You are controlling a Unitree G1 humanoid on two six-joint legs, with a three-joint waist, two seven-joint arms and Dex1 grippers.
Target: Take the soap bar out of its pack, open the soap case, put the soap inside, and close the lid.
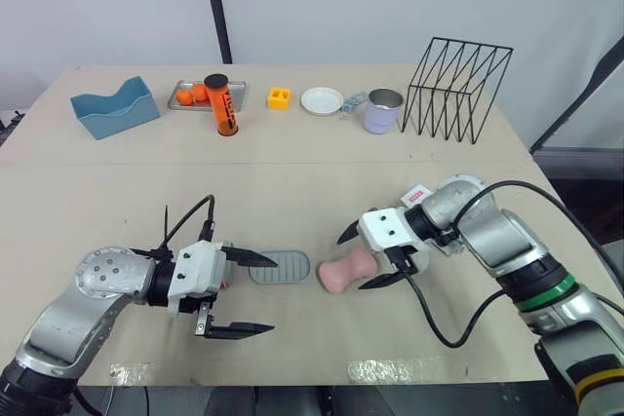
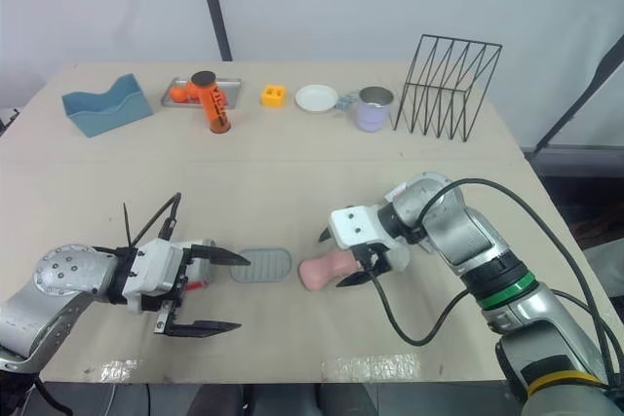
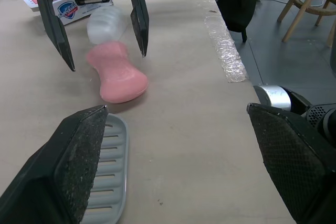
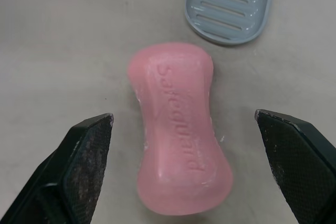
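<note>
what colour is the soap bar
The soap bar is pink, clearest in the right wrist view.

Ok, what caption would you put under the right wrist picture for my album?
The open right gripper hangs over the pink soap, with the grey soap dish lying nearby.

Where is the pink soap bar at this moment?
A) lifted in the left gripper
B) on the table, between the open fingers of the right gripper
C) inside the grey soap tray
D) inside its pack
B: the pink soap bar lies bare on the table, apart from the grey tray, with the right gripper open around it.
</note>
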